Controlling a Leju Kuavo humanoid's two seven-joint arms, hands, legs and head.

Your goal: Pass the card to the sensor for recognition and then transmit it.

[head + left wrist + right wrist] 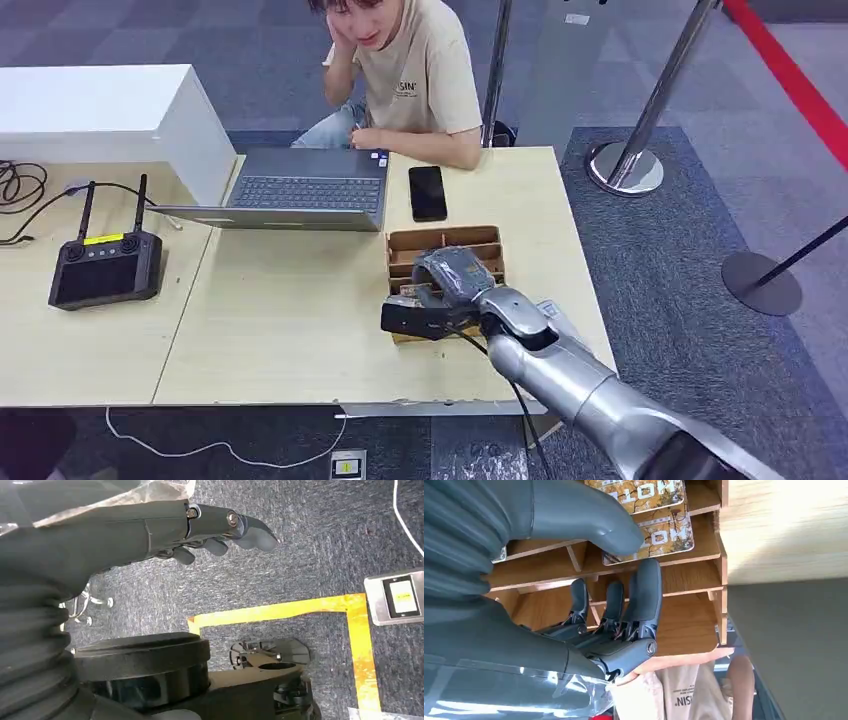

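The right hand (pixel 450 283) is over the wooden tray (pixel 490 238), which stands on the light table (pixel 290 320) near the right edge, just in front of the black phone (pixel 428 192). In the right wrist view the same hand (pixel 609 605) reaches into the tray (pixel 694 625): the thick thumb (pixel 589 525) lies over a card (pixel 669 537) in one compartment and the darker fingers (pixel 644 595) are in the next compartment, on the other side of a thin wooden divider. The fingers are apart from the thumb and only lightly bent — the hand holds nothing, though I cannot tell if the thumb touches the card. A second card (pixel 644 492) lies in the neighbouring compartment, partly hidden by the thumb; both cards have a yellow-brown pattern with white letters. The left hand (pixel 220 530) hangs beside the body above the dark carpet (pixel 300 560), with the fingers bent a little and nothing in them. On the carpet is yellow tape (pixel 280 611) and a floor socket (pixel 397 597). On the table there is also an open laptop (pixel 300 190) and a black remote controller (pixel 105 268) with two antennas. A person (pixel 410 75) in a beige shirt sits behind the table — one arm rests on its far edge.
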